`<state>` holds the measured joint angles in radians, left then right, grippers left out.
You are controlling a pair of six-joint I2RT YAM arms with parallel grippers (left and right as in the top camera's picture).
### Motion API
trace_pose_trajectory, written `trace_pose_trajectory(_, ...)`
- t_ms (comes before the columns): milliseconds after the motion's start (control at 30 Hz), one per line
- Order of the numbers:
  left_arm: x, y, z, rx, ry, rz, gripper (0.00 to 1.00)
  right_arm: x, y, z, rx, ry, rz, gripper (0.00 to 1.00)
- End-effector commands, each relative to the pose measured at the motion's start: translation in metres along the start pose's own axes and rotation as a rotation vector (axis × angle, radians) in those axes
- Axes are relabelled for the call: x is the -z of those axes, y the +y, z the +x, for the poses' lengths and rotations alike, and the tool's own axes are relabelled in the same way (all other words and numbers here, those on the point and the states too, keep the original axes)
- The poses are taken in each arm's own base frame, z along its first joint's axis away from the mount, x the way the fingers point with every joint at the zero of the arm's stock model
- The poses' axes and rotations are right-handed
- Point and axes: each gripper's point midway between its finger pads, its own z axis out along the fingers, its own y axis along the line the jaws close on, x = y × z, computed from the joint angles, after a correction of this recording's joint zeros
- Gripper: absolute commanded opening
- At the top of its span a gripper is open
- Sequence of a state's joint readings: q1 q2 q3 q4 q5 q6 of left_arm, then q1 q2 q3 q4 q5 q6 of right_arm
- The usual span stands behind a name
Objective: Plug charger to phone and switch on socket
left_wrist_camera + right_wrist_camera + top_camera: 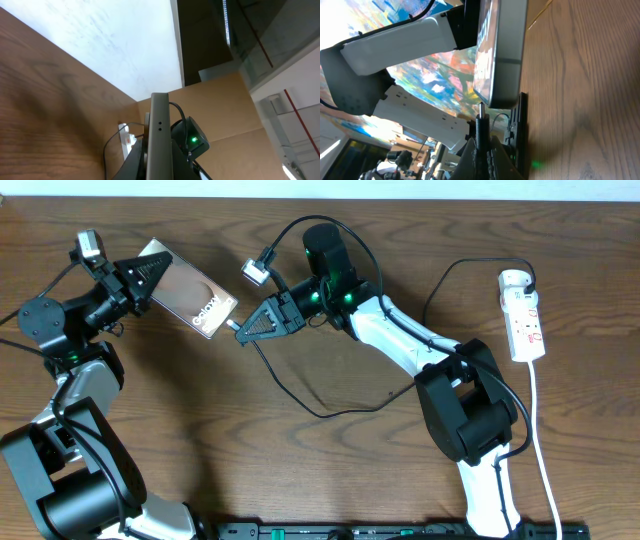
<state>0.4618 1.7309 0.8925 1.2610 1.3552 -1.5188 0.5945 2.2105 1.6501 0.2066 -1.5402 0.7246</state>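
Note:
My left gripper (148,272) is shut on the phone (190,290), holding it tilted above the table at the upper left; its edge shows as a narrow strip at the lower centre of the left wrist view (159,140). My right gripper (243,332) is shut on the charger's connector end (232,325), whose metal tip sits right at the phone's lower edge (480,106). In the right wrist view the phone (500,50) stands edge-on just above the connector (480,127). The black cable (300,395) loops across the table to the plug (524,281) in the white socket strip (524,316) at the right.
The socket's white cord (540,430) runs down the right side toward the front edge. The right arm's black base (470,405) stands right of centre. The cable loop lies on the wood between the arms.

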Motion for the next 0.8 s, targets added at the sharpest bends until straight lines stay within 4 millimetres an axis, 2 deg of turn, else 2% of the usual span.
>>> trace_pose_trajectory(0,-0.0030,-0.0164,-0.0034,-0.049,0.006,0.017,0.07,-0.0042,0.0246,-0.0053,0.050,0.019,-0.019,0.01)
trace_pose_trajectory(333,-0.0067,-0.0170,-0.0002,-0.049,0.018,0.021,0.07,-0.0135,0.0268,-0.0026,0.060,0.036,-0.029,0.01)
trace_pose_trajectory(767,-0.0067,-0.0168,0.0024,-0.048,0.033,0.020,0.07,-0.0063,0.0254,-0.0053,0.061,0.022,-0.021,0.01)
